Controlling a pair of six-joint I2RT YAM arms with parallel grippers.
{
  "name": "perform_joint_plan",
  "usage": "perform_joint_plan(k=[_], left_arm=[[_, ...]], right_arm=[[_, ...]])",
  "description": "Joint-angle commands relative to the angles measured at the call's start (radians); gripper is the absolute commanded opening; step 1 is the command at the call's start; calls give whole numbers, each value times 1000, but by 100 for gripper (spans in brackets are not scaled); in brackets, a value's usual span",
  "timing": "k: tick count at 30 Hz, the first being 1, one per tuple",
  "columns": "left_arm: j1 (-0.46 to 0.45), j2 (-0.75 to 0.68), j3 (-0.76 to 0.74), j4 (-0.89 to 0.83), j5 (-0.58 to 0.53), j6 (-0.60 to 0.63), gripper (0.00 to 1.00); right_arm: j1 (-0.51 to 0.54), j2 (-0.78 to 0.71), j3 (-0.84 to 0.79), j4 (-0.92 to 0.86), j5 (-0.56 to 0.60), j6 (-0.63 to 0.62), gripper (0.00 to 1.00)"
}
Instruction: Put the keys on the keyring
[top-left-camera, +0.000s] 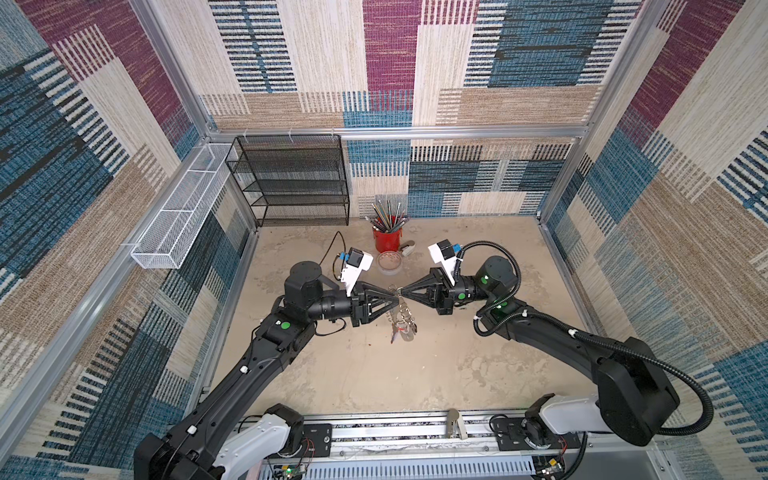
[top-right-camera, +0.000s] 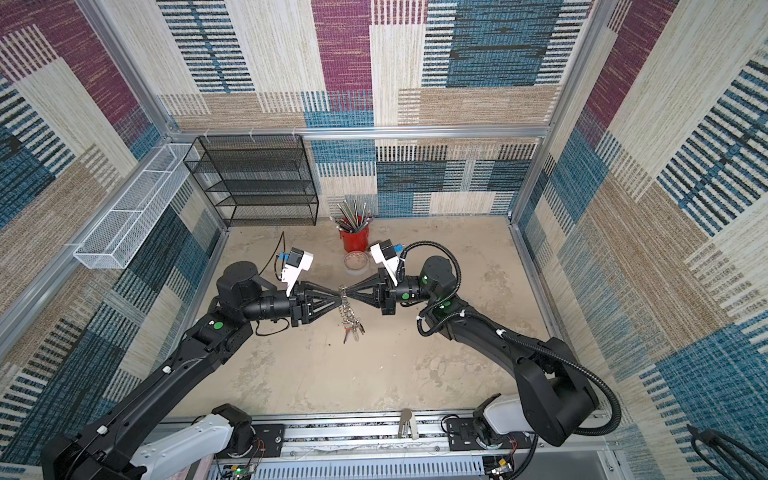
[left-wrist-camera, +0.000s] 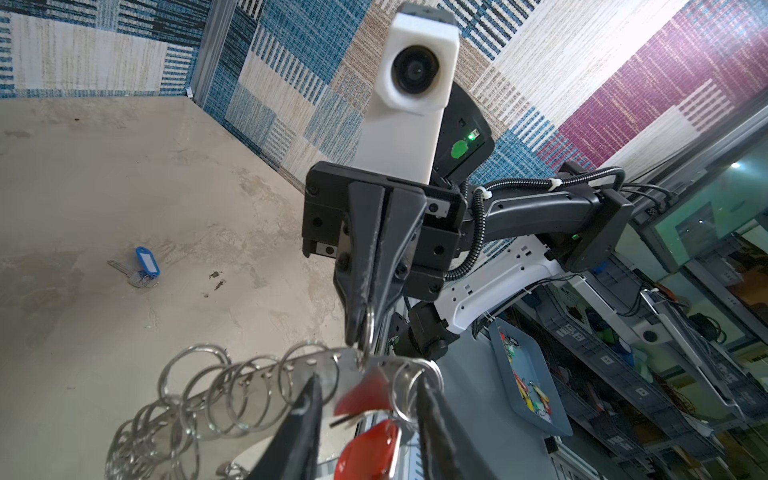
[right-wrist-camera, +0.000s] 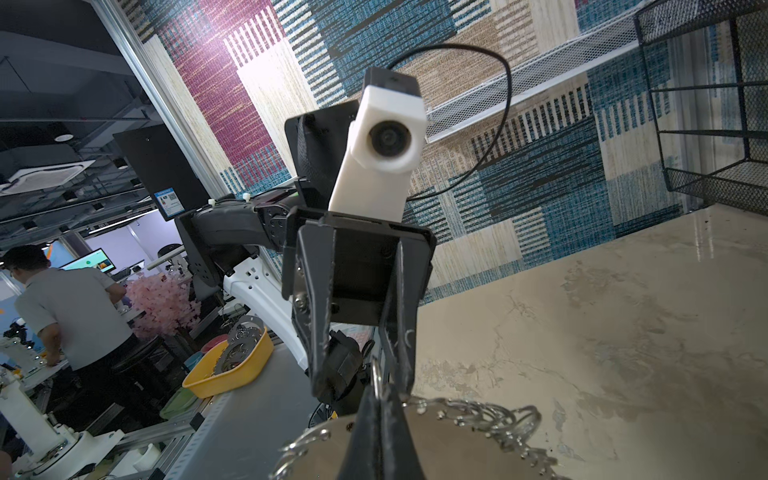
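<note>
my right pincer (left-wrist-camera: 360, 332) pinches the keyring (left-wrist-camera: 309, 363) aloft; flat grey plate, shiny wire split rings (left-wrist-camera: 245, 395) | my left pincer (left-wrist-camera: 365, 386) spread about red-tagged key (left-wrist-camera: 368, 446) | only left wrist view shows blue-tagged key (left-wrist-camera: 146, 262) on mottled tabletop (left-wrist-camera: 104, 166)

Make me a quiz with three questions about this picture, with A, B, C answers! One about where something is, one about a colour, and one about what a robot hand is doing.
1. Where is the blue-tagged key?
A. lying on the table
B. in the red cup
C. on the black shelf

2. What colour is the tag hanging at the keyring?
A. green
B. red
C. yellow

3. What is the right gripper doing?
A. standing wide open
B. pinching a split ring of the keyring
C. holding a pencil

Answers:
1 A, the left wrist view shows the key flat on the bare table.
2 B, the tag dangling beside the plate is red.
3 B, its jaws are shut on the ring, holding the keyring in the air.
</note>
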Motion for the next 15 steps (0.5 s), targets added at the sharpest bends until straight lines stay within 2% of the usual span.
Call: perform_joint_plan(k=[1,11,15], left_arm=[[-4,7,-5,54,2,-17,34],[-12,26,2,58,-10,-26,21],[-18,28,4,60,-22,-30,18]], right_arm=[[-1,2,8,65,-13,25,0],[1,-1,0,47,-13,17,0],[2,4,4,37,-15,10,0]])
